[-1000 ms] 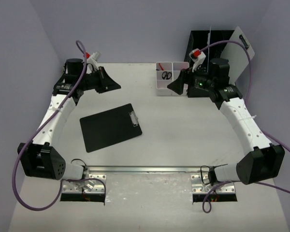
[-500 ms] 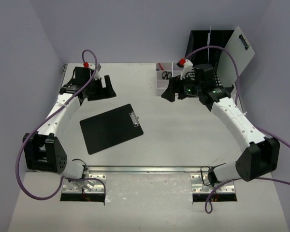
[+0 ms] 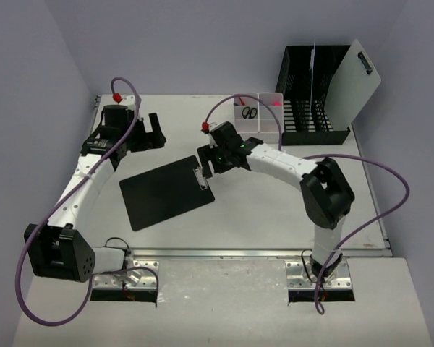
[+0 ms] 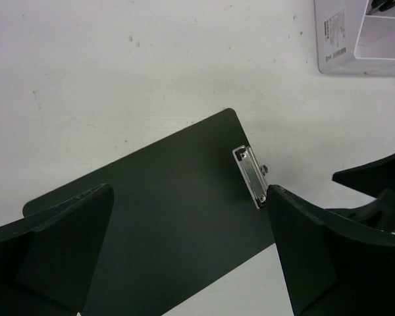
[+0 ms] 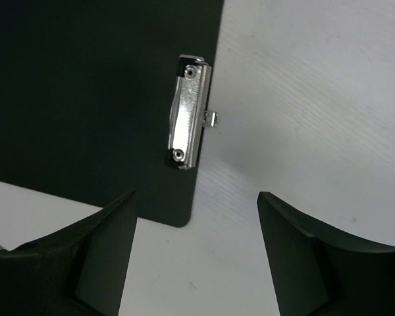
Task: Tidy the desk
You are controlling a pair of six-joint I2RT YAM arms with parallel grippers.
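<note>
Tabletop (image 3: 289,210) fills the view, w/ metal rail (image 3: 217,253) along near edge. Black clipboard (image 3: 165,191) lies flat, left of centre, clip (image 5: 187,112) on its right end. Right end effector (image 3: 207,165) is above the clip end, fingers spread, gripping nothing. Left end effector (image 3: 150,131) is near far-left corner, released & empty. White bin (image 3: 259,116) & mesh rack (image 3: 315,97) are twd far-right corner.
</note>
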